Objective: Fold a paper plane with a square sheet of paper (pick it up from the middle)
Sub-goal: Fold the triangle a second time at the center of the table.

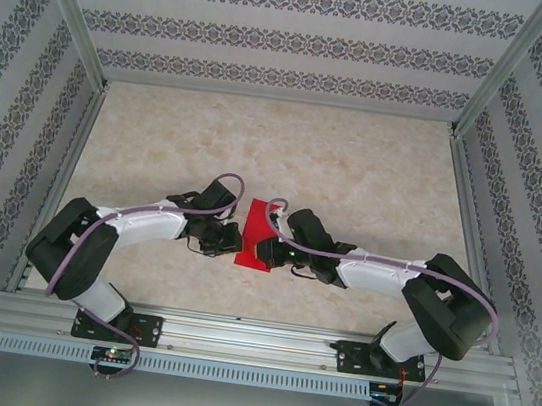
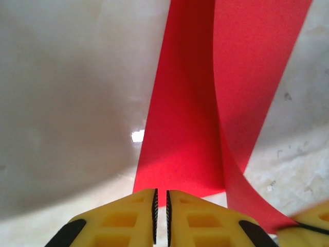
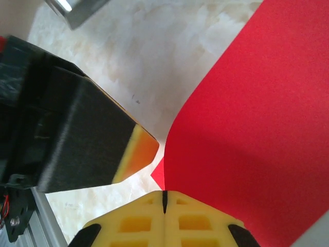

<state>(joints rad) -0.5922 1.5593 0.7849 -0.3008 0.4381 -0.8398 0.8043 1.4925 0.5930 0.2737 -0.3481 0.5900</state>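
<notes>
My left gripper (image 2: 160,198) is narrowed to a thin slit. The near edge of the square sheet of paper (image 2: 180,118) meets its tips and runs straight ahead from them. I cannot tell whether the pads truly pinch it. My right gripper (image 3: 164,198) is clamped on the same red sheet, which curves up and off to the right of its fingers, above the table (image 3: 154,46). My two grippers sit just beside each other.
</notes>
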